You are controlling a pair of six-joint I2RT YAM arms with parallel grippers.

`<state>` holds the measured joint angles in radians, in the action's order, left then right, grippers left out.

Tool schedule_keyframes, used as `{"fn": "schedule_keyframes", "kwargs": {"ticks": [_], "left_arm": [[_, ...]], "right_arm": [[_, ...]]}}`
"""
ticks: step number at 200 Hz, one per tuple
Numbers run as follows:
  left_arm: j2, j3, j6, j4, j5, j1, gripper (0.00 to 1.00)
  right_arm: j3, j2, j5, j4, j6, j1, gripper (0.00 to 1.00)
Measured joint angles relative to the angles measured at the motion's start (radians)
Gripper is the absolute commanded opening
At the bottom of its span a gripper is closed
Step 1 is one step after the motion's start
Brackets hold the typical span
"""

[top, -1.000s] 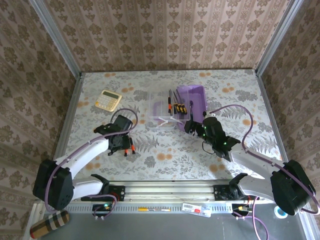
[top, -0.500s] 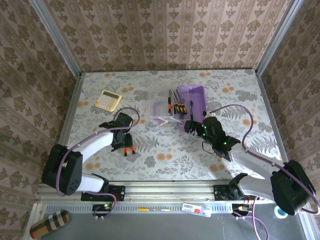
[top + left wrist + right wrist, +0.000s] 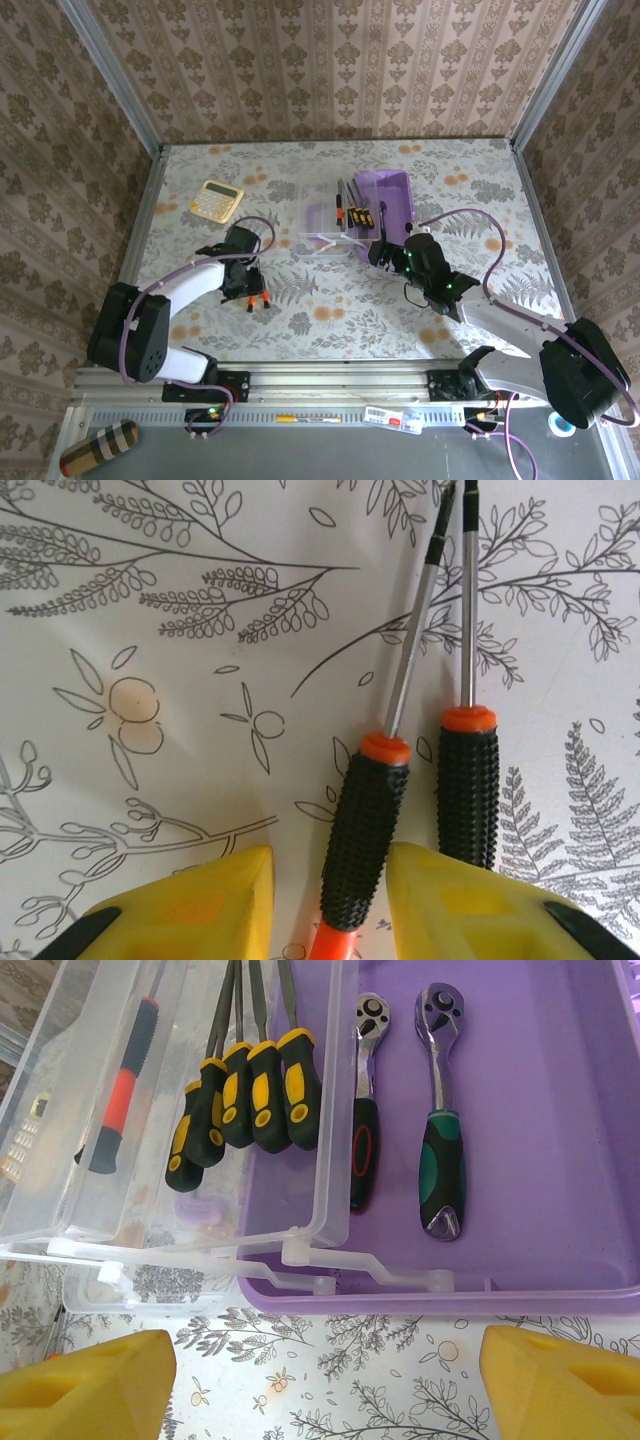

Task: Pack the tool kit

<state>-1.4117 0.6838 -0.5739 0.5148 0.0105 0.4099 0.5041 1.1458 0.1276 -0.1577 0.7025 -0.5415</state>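
My left claw (image 3: 328,865): fingers apart, straddling the black knurled handle of an orange-collared screwdriver (image 3: 362,840). A strip of bench shows between the handle and one yellow finger (image 3: 215,905), while the other finger sits right at the handle's edge.
Second screwdriver (image 3: 468,800): same black grip and orange collar, lying just beside the first. Its butt is hidden behind my finger, and both steel shafts point away from me.
Bench (image 3: 350,310): a pale cloth printed with ferns and flowers. From above, the two loose screwdrivers lie on it under my left claw (image 3: 250,290), well apart from the case.
My right claw (image 3: 325,1360): fingers spread wide with nothing between them, hovering at the near edge of the case.
Small purple plastic case (image 3: 560,1160): open, standing mid-bench beyond my right claw (image 3: 383,252).
In the purple tray: two metal ratchet wrenches side by side, one with a black-and-red handle (image 3: 362,1150) and one with a green-and-black handle (image 3: 440,1170).
Clear lid (image 3: 280,1210): folded open on the left of the tray. It holds five yellow-and-black-handled screwdrivers (image 3: 250,1090) in a row and one red-and-black tool (image 3: 125,1080) further left.
Yellow calculator (image 3: 217,200): far left of the bench, apart from everything else.
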Motion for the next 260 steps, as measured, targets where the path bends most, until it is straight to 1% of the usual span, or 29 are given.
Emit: {"fn": "schedule_keyframes", "kwargs": {"ticks": [17,48,72,107,151,176,194,209,227,260], "left_arm": [[-0.011,0.000,0.000,-0.005,0.000,-0.007,0.32],[-0.014,0.000,-0.003,-0.002,0.008,-0.013,0.21],[-0.011,0.000,-0.008,0.005,0.016,-0.014,0.15],[0.011,0.000,-0.010,0.011,0.019,-0.014,0.11],[0.116,0.052,-0.009,0.090,0.041,-0.014,0.11],[0.162,0.146,-0.005,0.145,0.051,-0.014,0.11],[0.161,0.232,0.002,0.173,0.053,-0.009,0.10],[0.139,0.317,0.006,0.196,0.056,0.012,0.10],[0.075,0.440,0.011,0.217,0.062,0.064,0.10],[-0.112,0.694,0.033,0.232,0.061,0.167,0.10]], "right_arm": [[0.000,0.001,0.000,0.000,0.000,0.000,0.81],[0.000,0.001,0.000,0.001,0.000,0.000,0.81],[0.000,0.001,0.000,0.001,0.000,0.000,0.81],[0.000,0.001,-0.001,0.000,0.000,0.000,0.81],[0.022,0.029,-0.046,-0.020,-0.013,-0.010,0.81],[0.035,0.043,-0.056,-0.023,-0.019,-0.014,0.81],[0.037,0.046,-0.056,-0.023,-0.019,-0.016,0.81],[0.037,0.046,-0.053,-0.023,-0.019,-0.016,0.82],[0.037,0.045,-0.045,-0.022,-0.019,-0.016,0.82],[0.037,0.038,-0.026,-0.018,-0.019,-0.016,0.82]]}}
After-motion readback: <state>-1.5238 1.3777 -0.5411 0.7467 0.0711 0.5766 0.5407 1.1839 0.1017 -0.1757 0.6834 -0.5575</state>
